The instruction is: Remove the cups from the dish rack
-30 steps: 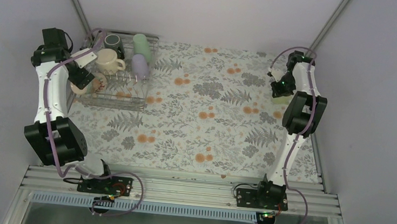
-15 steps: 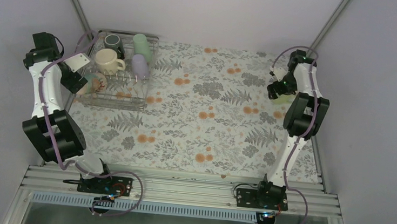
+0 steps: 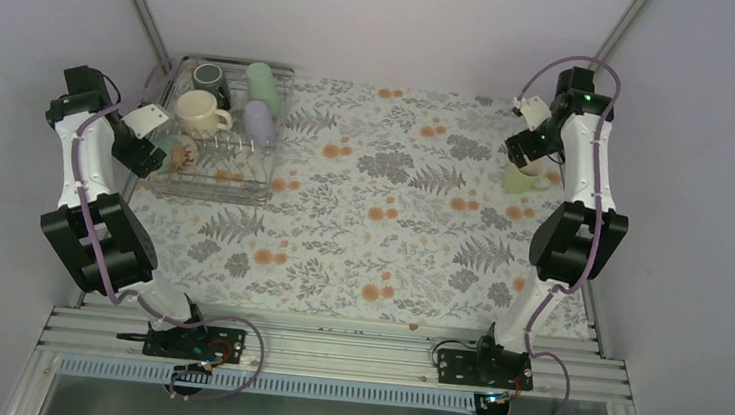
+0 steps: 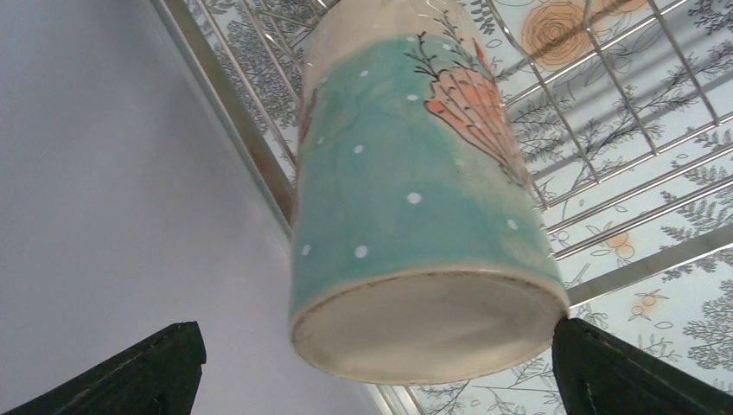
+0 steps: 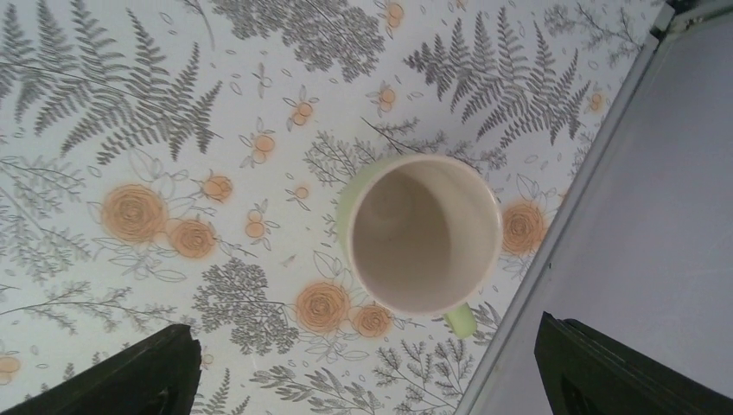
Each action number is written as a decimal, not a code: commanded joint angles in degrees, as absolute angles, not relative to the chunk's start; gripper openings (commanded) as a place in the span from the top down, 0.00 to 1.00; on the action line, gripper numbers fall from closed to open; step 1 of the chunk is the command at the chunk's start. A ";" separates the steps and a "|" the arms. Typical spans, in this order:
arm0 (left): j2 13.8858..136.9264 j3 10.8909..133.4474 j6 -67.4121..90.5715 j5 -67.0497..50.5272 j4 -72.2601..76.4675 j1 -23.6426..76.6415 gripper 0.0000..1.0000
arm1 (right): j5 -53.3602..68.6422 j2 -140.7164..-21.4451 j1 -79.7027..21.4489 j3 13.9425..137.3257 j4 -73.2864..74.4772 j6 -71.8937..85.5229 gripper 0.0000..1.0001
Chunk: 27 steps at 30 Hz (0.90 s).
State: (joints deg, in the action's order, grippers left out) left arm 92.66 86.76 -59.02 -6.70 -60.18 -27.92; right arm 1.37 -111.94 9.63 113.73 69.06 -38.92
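Observation:
The dish rack stands at the far left. It holds a dark mug, a cream mug, a mint-green tumbler, a lilac tumbler and a patterned mug. My left gripper is open at the rack's near left corner. The patterned mug lies between its fingers with its base toward the camera. A pale yellow-green cup stands upright on the table at the far right. My right gripper hangs open above this cup, apart from it.
The rack's left wire wall runs close along the grey side wall. The pale cup stands close to the table's right metal edge, its handle toward that edge. A floral cloth covers the table.
My right gripper has opened, let go of the pale yellow-green cup and risen above it. My left arm has lowered slightly, its gripper staying open at the patterned mug.

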 commanded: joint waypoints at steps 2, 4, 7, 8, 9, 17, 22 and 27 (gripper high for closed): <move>94.18 84.09 -55.96 -10.48 -56.62 -28.31 0.00 | 4.92 -109.65 7.23 113.21 71.19 -37.98 0.00; 94.06 83.42 -54.19 -11.07 -54.52 -28.46 0.00 | 6.78 -109.28 6.46 112.71 72.24 -38.39 0.00; 93.95 82.38 -52.87 -13.99 -54.05 -28.63 0.00 | 6.48 -108.61 5.63 110.95 71.81 -38.23 0.00; 94.01 82.01 -52.56 -14.70 -53.98 -28.65 0.00 | 6.42 -108.41 5.51 110.66 71.61 -38.12 0.00; 94.16 81.76 -52.23 -15.34 -53.97 -28.62 0.00 | 6.48 -108.34 5.46 110.53 71.49 -38.08 0.00; 93.10 80.41 -51.43 -18.25 -53.93 -28.67 0.00 | 6.83 -108.45 5.20 108.97 70.36 -37.81 0.00; 94.12 78.47 -50.45 -16.29 -51.10 -28.69 0.00 | 7.80 -108.59 4.88 108.68 69.98 -37.44 0.00; 94.76 78.23 -49.28 -16.26 -50.03 -28.67 0.00 | 8.32 -108.61 4.44 108.63 69.77 -37.18 0.00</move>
State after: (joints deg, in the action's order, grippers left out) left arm 94.15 78.81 -50.92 -15.29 -51.62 -28.73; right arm 6.85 -110.41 5.19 109.01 70.59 -37.89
